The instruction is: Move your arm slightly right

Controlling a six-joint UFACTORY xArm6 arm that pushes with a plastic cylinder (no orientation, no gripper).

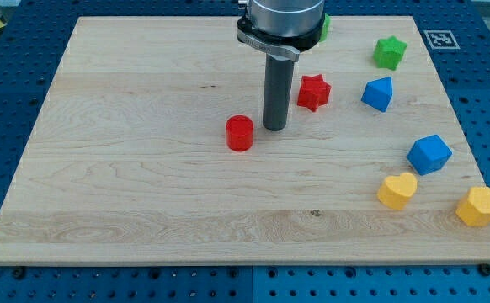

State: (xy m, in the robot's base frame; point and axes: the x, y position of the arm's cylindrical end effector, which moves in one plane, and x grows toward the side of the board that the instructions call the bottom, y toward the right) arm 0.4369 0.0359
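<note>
My tip rests on the wooden board near the middle of the view's top half. A red cylinder stands just to the tip's left, a small gap apart. A red star lies up and to the right of the tip. The rod hangs from the arm's grey flange at the view's top.
A green star and a blue block lie at the upper right. A blue cube, a yellow heart-shaped block and a yellow hexagonal block lie at the lower right. A green block is half hidden behind the flange.
</note>
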